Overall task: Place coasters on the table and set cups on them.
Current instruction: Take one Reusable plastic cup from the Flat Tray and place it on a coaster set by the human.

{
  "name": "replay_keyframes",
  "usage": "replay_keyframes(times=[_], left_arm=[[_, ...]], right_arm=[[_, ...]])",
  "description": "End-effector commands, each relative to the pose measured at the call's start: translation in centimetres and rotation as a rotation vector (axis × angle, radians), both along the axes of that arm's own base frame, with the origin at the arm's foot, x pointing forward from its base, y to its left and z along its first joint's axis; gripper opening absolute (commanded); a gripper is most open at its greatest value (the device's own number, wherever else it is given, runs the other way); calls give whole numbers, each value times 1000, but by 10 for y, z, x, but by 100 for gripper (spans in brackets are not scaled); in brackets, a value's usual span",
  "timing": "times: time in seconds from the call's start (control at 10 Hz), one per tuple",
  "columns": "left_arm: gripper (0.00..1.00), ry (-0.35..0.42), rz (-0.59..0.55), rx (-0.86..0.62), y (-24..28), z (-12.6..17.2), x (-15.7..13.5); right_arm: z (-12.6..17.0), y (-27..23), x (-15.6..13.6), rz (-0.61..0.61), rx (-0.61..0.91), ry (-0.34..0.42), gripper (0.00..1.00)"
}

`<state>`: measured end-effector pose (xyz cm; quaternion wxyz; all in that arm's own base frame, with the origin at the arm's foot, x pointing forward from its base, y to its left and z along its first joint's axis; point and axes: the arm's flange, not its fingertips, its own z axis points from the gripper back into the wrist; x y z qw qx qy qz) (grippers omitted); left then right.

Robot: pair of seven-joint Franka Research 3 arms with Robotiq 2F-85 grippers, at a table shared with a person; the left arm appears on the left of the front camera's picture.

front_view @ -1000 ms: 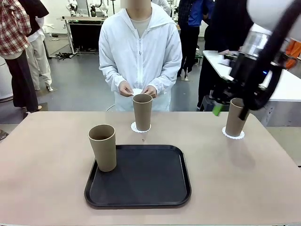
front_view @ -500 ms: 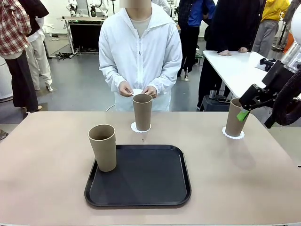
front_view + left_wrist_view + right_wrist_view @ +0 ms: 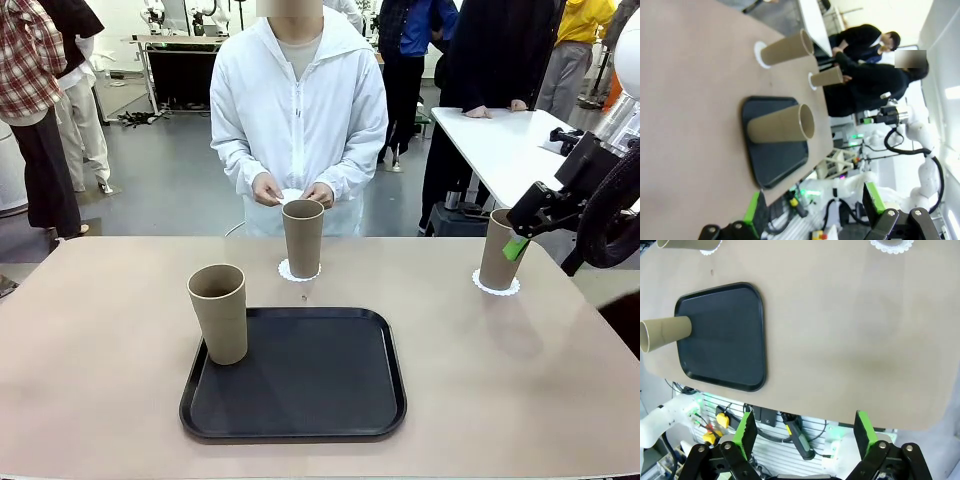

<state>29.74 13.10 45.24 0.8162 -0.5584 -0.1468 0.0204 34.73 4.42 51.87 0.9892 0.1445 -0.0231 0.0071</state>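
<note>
Three tan cups stand upright. One cup (image 3: 303,238) sits on a lacy white coaster (image 3: 299,271) at the far middle of the table (image 3: 100,330). Another cup (image 3: 498,250) sits on a coaster (image 3: 496,286) at the far right. The third cup (image 3: 217,312) stands at the left edge of the black tray (image 3: 300,375). The person holds a further coaster (image 3: 291,196) in both hands. My right gripper (image 3: 522,238) hangs open beside the right cup's rim, apart from it; its wrist view looks down on the table (image 3: 840,330) past the open gripper (image 3: 804,432). My left gripper (image 3: 812,210) is open with nothing in it.
A white side table (image 3: 500,140) stands behind the right corner, with people beside it. The person stands close behind the far edge. The tray (image 3: 722,335) occupies the near middle. Bare tabletop lies left of the tray and in the near right.
My right arm has drawn back to the right, away from the right cup, which stays on its coaster. In the last half second it barely moved.
</note>
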Motion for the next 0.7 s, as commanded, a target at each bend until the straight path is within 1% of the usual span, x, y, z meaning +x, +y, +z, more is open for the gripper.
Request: replay_keyframes(times=[0.0,0.1,0.2,0.3,0.4,0.5,0.6], left_arm=[[100,-17,0,-13,1,0,-1],[100,-17,0,-13,1,0,-1],[100,-17,0,-13,1,0,-1],[100,-17,0,-13,1,0,-1],[100,-17,0,-13,1,0,-1],[100,-17,0,-13,1,0,-1],[100,-17,0,-13,1,0,-1]], right_arm=[[0,0,0,0,0,0,100],[8,-47,2,-28,248,-45,100],[12,-83,-3,-28,444,-72,100],[15,-120,-10,-36,628,-119,100],[13,-154,-17,-47,807,-169,100],[5,-175,-18,-36,944,-184,100],[-9,-185,-18,-8,1066,-185,100]])
